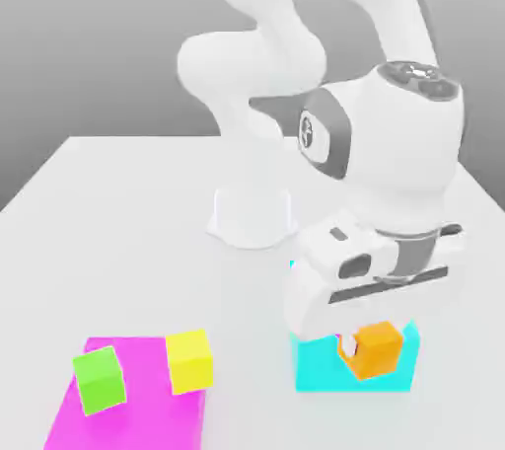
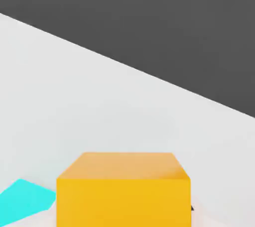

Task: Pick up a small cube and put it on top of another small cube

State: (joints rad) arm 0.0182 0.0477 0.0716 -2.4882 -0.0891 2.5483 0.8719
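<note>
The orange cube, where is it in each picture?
Exterior view: the orange cube sits low on the exterior view's right, under the gripper, over the cyan block.
Hand view: the orange cube looms close, with the white table behind it.
Shared landmark: the cyan block next to the cube.

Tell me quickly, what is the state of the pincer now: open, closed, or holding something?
Pincer: closed on the orange cube, over the cyan block.
</note>
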